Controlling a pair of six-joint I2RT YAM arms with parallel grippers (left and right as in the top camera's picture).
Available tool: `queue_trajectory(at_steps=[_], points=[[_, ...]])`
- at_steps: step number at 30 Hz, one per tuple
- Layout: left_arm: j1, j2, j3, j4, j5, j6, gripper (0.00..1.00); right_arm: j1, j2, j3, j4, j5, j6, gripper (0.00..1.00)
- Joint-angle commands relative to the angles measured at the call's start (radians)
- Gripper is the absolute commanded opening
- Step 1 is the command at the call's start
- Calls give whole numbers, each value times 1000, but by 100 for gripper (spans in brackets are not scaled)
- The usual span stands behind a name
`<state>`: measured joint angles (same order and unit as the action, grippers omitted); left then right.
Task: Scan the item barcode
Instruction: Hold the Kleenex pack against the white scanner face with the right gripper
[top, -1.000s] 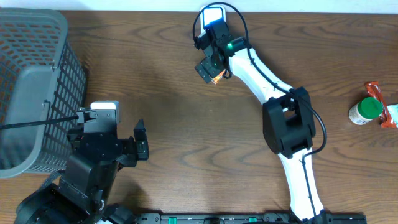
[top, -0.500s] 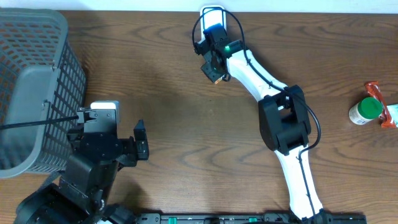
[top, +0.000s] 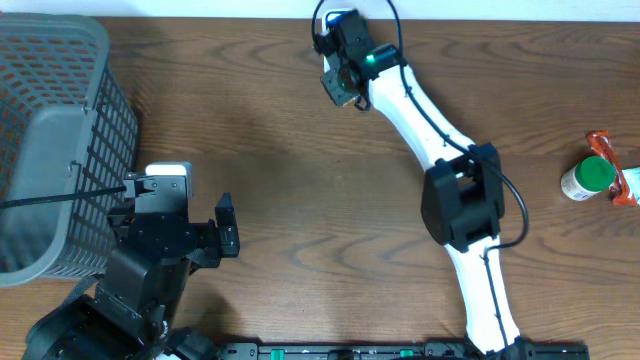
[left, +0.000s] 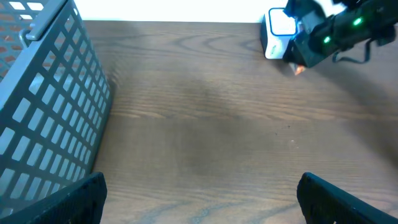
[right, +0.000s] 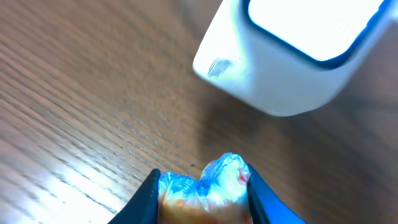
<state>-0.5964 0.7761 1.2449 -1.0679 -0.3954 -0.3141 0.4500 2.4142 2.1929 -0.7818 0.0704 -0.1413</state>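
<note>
Gripping a small crinkly packet, your right claw is pinched tight on it, just beside the white scanner at the far edge of the desk. Your left claw gapes wide, holding nothing.

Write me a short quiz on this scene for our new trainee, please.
1. True or false: the right claw is shut on a crinkly wrapped item.
2. Fill in: the left claw, beside the grey basket, stands ___.
3. What is nearest the wrapped item? A. the white scanner B. the grey basket C. the green-capped bottle
Key: 1 true; 2 open; 3 A.
</note>
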Motion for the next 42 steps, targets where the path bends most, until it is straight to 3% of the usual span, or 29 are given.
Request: queue_trajectory(at_steps=[1, 8, 18, 27, 37, 42], points=[[2, 0, 3, -2, -13, -4, 98, 3, -104, 33, 37, 10, 37, 13], [2, 0, 3, -2, -13, -4, 98, -10, -96, 30, 264, 11, 36, 2], [2, 0, 3, -2, -13, -4, 98, -23, 53, 30, 721, 13, -10, 2], [2, 0, 3, -2, -13, -4, 98, -30, 209, 30, 951, 67, -13, 1], [2, 0, 3, -2, -13, -4, 98, -58, 256, 30, 941, 113, -11, 1], [2, 0, 3, -2, -13, -4, 98, -89, 256, 30, 871, 26, 13, 1]])
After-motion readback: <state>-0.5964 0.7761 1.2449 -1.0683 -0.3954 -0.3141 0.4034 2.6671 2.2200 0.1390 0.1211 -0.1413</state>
